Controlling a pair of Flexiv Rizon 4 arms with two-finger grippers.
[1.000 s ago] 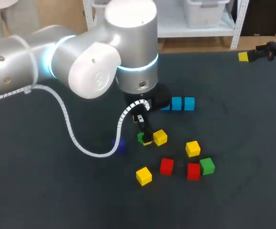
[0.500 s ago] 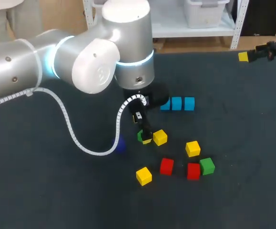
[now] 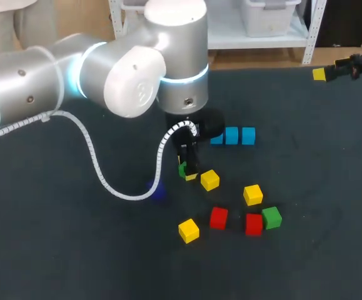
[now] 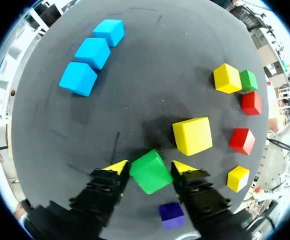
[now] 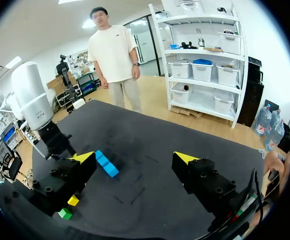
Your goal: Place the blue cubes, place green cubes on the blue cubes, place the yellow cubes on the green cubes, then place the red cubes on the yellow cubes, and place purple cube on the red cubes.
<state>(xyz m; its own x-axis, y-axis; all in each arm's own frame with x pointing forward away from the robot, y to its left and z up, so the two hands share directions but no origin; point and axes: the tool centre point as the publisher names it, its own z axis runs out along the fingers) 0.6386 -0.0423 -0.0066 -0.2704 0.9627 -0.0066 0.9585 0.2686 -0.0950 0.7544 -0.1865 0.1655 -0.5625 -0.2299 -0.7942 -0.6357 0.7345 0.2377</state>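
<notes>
Closing is the change I see. The left fingers (image 4: 115,168) have come down a little since a second ago and closed in on the green cube (image 4: 151,171). The left arm (image 3: 74,69) has also shifted slightly toward the far side. Every other cube lies where it did.

The green cube is pinched between the two yellow tips, one on each of its opposite sides, and it sits a bit tilted. Its dark shadow falls on the surface just ahead.

A yellow cube (image 4: 192,135) lies just ahead of the fingers, near the held cube but apart from it. The purple cube (image 4: 173,215) rests on the surface beneath the fingers. The three blue cubes (image 4: 92,52) stand in a row well ahead; from the head view my left wrist covers part of the nearest one. Off to the side lie two red cubes (image 4: 242,140), a second green cube (image 4: 248,80) against the farther red one, and two more yellow cubes (image 4: 227,78).

The right fingers (image 5: 84,158) are spread wide with nothing between them, well apart from the cubes.
</notes>
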